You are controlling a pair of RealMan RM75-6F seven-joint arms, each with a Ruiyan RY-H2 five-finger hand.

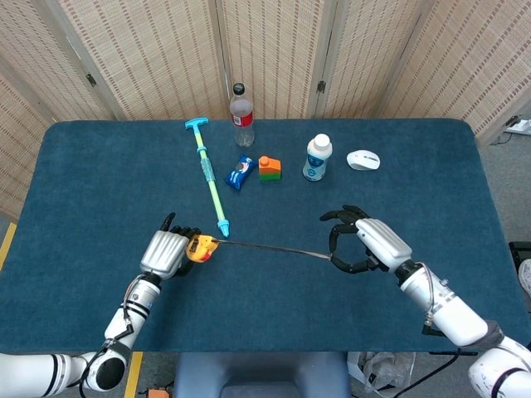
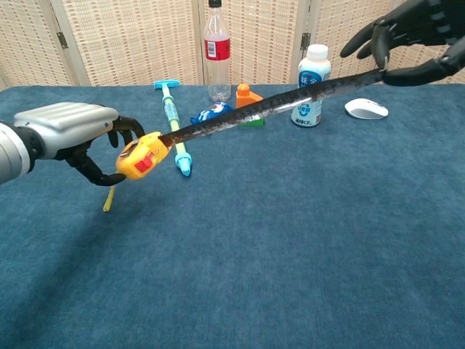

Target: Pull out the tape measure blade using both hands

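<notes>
My left hand (image 1: 164, 251) (image 2: 76, 138) grips the yellow tape measure case (image 1: 198, 248) (image 2: 141, 155) above the blue table. From the case a long dark blade (image 1: 270, 247) (image 2: 272, 104) runs out to the right. My right hand (image 1: 365, 241) (image 2: 410, 33) pinches the blade's far end between thumb and finger, its other fingers spread. In the chest view the blade slopes upward toward the right hand near the top right corner. Both hands are held off the table surface.
A green and blue pump (image 1: 210, 174) lies behind the case. A clear bottle (image 1: 241, 114), a blue packet (image 1: 240, 171), an orange and green block (image 1: 269, 167), a white bottle (image 1: 316, 157) and a white mouse (image 1: 362, 160) stand along the back of the table (image 1: 99, 182).
</notes>
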